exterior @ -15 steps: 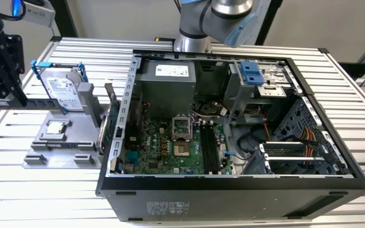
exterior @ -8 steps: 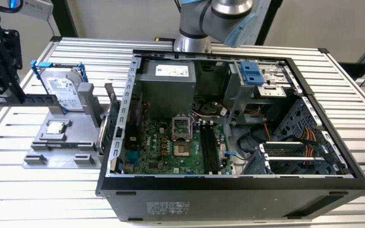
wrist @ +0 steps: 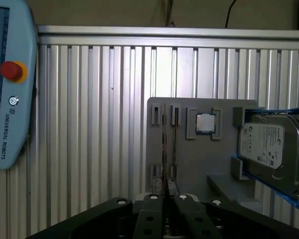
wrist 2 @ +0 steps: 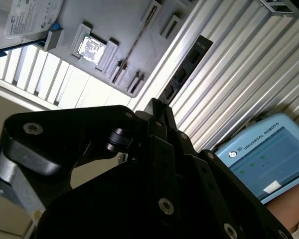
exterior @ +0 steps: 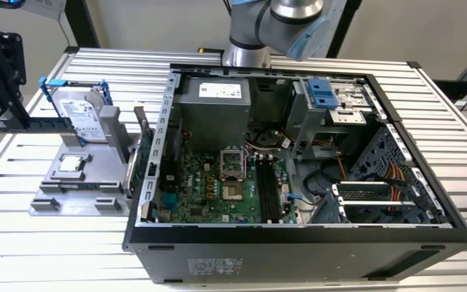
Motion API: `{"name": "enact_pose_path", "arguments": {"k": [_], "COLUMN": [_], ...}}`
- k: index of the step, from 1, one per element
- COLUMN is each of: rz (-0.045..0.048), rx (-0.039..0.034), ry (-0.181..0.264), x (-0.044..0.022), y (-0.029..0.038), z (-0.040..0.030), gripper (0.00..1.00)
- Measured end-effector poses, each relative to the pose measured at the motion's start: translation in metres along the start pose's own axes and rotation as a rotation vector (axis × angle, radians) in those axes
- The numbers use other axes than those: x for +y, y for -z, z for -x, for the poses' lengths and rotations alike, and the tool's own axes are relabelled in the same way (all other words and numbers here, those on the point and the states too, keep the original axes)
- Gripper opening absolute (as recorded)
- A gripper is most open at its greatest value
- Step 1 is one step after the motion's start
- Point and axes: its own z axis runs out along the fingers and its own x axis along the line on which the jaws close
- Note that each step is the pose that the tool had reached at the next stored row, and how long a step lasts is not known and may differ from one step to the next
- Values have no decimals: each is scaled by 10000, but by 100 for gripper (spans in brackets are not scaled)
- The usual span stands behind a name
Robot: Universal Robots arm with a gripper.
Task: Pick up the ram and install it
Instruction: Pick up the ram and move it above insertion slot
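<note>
Grips the ram (wrist 2: pixel 185 67) near its middle between jaws drawn narrow at the tip of the gripper (wrist: pixel 167 196). Shows, in the second wrist view, the dark board and its black chips reaching out past the black linkage. Holds the stick about level in the exterior view, lifted off the tabletop (exterior: pixel 71 243) above the grey fixture (exterior: pixel 79 198) near the tabletop's edge at the exterior view's left. Leaves on that fixture the hard drive (exterior: pixel 83 115), upright in its blue frame, and the processor chip (exterior: pixel 71 163), flat in a square recess. Stands well apart from the motherboard (exterior: pixel 209 182) and its long black slots (exterior: pixel 267 188) inside the open computer case (exterior: pixel 298 255), which sits just beside the fixture toward the tabletop's middle.
</note>
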Motion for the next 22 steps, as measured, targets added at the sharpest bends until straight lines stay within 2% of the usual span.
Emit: {"name": "enact_pose_path", "arguments": {"k": [12, 22], "rz": [1, -2], "rx": [2, 0], "ry": [0, 0], "x": [-12, -175], "y": [3, 5], "z": [0, -1], "gripper": [0, 0]}}
